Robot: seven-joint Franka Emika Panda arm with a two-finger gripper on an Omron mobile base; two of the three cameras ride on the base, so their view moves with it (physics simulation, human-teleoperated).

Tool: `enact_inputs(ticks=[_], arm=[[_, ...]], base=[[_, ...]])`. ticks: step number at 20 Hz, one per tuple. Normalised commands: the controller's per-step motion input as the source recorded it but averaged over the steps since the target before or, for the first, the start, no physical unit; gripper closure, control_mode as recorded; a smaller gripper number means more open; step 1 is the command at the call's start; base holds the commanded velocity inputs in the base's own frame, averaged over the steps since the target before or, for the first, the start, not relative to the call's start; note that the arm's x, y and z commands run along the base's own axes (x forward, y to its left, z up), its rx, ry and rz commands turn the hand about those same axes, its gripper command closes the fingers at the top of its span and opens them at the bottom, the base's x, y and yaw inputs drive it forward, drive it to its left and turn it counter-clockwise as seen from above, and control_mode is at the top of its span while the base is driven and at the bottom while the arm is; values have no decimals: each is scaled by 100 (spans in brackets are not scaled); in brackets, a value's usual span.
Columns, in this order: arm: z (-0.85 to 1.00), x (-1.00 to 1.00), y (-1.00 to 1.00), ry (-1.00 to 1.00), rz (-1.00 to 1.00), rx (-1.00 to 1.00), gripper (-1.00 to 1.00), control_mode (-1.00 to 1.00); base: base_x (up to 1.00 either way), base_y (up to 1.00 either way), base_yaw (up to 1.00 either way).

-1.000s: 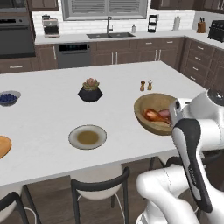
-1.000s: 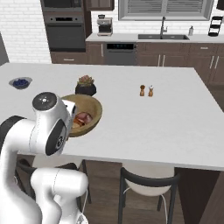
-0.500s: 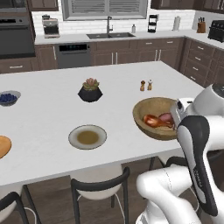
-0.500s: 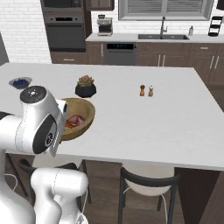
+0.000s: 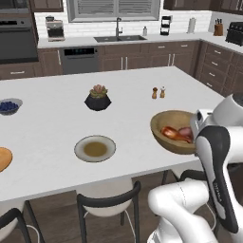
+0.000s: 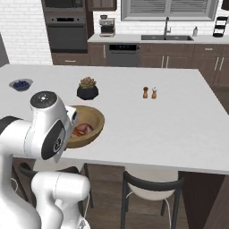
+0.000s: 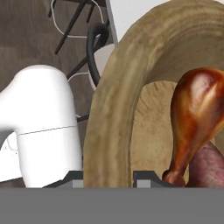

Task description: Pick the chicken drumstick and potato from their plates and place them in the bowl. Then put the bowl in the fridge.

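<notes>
The large tan wooden bowl (image 5: 169,145) (image 6: 95,120) is held up in the air over the counter's near edge, right beside my arm. In it lie the orange-brown chicken drumstick (image 5: 169,133) (image 7: 199,109) and the reddish potato (image 5: 186,132) (image 7: 209,168). My gripper (image 7: 109,177) is shut on the bowl's near rim (image 7: 109,109), one fingertip on each side of the wall. Both plates lie bare: the pale grey-rimmed one (image 5: 95,148) mid-counter, the orange wooden disc (image 5: 3,159) at the left edge. The fridge is out of view.
A black plant pot (image 5: 98,98) (image 6: 87,89) stands behind the bowl. Salt and pepper shakers (image 5: 158,92) (image 6: 150,92) are further right. A small blueberry bowl (image 5: 9,106) sits far left. Stools (image 5: 107,200) (image 6: 152,190) stand under the counter's near edge.
The bowl, held by its rim, has been carried a little toward the counter's near edge and my base. Everything else stays put.
</notes>
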Motion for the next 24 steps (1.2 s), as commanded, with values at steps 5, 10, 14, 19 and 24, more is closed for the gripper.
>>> enact_inputs(ticks=[5,10,14,19,24], arm=[[0,0,1,0,-3,0,100,-100],[0,0,0,0,0,0,100,-100],[0,0,0,0,0,0,100,100],[0,0,0,0,0,0,100,100],[0,0,0,0,0,0,100,100]], base=[[0,0,0],[0,0,0],[-22,0,-6],[-76,0,-53],[-24,-4,-77]])
